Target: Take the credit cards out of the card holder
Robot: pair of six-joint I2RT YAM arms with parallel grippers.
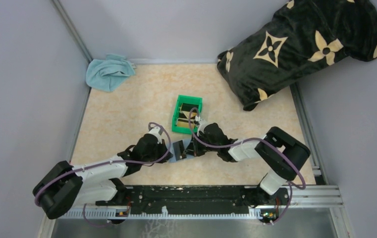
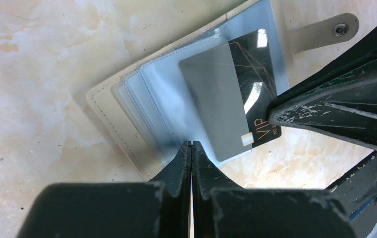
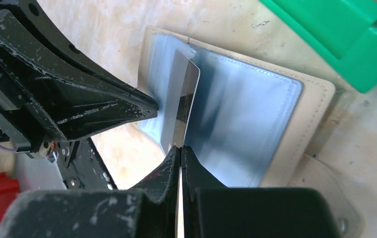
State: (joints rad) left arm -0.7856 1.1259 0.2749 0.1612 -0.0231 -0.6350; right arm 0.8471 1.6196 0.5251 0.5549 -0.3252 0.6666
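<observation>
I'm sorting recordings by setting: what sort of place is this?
Probably a robot lab's test cell, not a home: a left arm and right arm bolted to a metal rail, a marble-patterned tabletop boxed in by plain grey walls, and small props like a green bin and card holder.

on the beige marbled counter (image 1: 122, 119) sit a green bin (image 1: 176, 118), a tan and blue-grey card holder (image 2: 111, 115), a black gold-lettered credit card (image 2: 255, 64), a teal cloth (image 1: 107, 73) far left and a black tan-flowered pillow (image 1: 300, 49) far right.
</observation>
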